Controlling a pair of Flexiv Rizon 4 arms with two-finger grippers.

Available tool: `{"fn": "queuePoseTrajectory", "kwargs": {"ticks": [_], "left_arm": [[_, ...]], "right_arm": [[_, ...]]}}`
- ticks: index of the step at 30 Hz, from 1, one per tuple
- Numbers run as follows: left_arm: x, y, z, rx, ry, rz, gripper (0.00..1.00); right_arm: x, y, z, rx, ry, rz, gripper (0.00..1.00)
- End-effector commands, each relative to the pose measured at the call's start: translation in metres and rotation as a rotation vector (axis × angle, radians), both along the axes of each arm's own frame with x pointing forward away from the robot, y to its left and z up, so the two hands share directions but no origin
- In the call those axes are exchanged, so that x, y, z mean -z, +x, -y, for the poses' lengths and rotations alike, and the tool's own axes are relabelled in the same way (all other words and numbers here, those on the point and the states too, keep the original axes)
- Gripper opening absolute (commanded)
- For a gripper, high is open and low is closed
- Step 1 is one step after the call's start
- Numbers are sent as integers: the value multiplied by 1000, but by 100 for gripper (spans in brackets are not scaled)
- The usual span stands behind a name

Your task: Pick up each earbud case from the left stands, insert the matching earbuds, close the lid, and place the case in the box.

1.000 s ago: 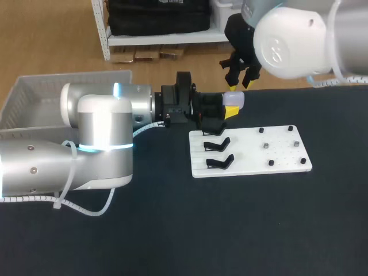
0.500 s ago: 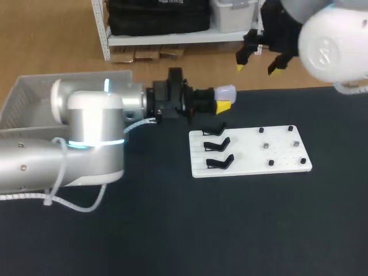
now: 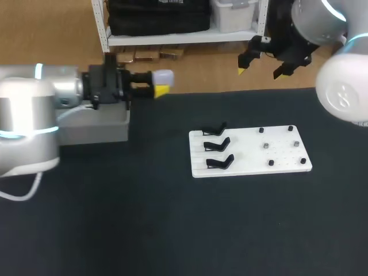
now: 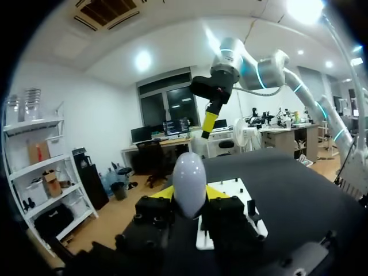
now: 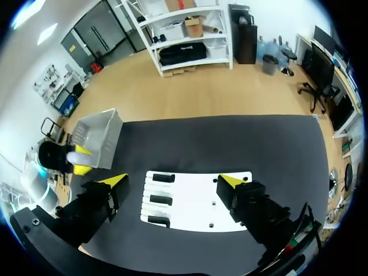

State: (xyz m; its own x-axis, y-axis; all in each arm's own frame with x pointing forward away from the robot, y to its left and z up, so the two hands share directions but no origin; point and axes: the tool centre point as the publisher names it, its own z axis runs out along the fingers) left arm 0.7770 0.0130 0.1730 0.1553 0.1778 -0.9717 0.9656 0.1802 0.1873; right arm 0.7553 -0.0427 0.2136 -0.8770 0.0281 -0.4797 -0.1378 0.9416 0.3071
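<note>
My left gripper [image 3: 161,84] is shut on a pale lavender earbud case [image 3: 163,76] with its lid closed, held in the air by the table's back edge, just right of the grey box [image 3: 95,127]. In the left wrist view the case [image 4: 189,179] stands upright between the fingers of that gripper [image 4: 190,194]. High over the back right, my right gripper [image 3: 260,71] is open and holds nothing. Seen from the right wrist, that gripper [image 5: 174,181] hangs wide above the white board [image 5: 198,208], with the case [image 5: 77,154] off beside the box [image 5: 101,136].
The white board [image 3: 250,154] lies right of the table's middle. Three black stands [image 3: 217,144] on its left side hold nothing. Several small dark pegs [image 3: 266,146] dot its right side. Dark table surface runs all around it.
My left arm has swung left with the case, from over the board to beside the box. My right gripper let go of the case, opened wide and rose back to the right.
</note>
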Motion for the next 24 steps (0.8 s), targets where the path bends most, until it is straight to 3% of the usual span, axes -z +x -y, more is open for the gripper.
{"fn": "queuePoseTrajectory", "kwargs": {"ticks": [1,9,11,19,20,21,22,24], "left_arm": [[0,-14,-76,-66,-8,17,0],[29,8,-147,-223,46,-15,0],[34,13,-158,-244,55,-8,0],[62,37,-191,-348,84,-82,0],[64,40,-194,-355,92,-93,38],[66,42,-197,-360,95,-105,92],[67,44,-198,-369,96,-119,100],[69,46,-201,-381,126,-149,100]], "right_arm": [[1,-4,0,16,2,35,100],[1,-4,0,16,2,35,100],[1,-4,0,16,2,35,100],[1,-4,0,16,2,35,100],[1,-4,0,16,2,35,100],[1,-4,0,16,2,35,100],[1,-4,0,16,2,35,100],[1,-4,0,16,2,35,100]]}}
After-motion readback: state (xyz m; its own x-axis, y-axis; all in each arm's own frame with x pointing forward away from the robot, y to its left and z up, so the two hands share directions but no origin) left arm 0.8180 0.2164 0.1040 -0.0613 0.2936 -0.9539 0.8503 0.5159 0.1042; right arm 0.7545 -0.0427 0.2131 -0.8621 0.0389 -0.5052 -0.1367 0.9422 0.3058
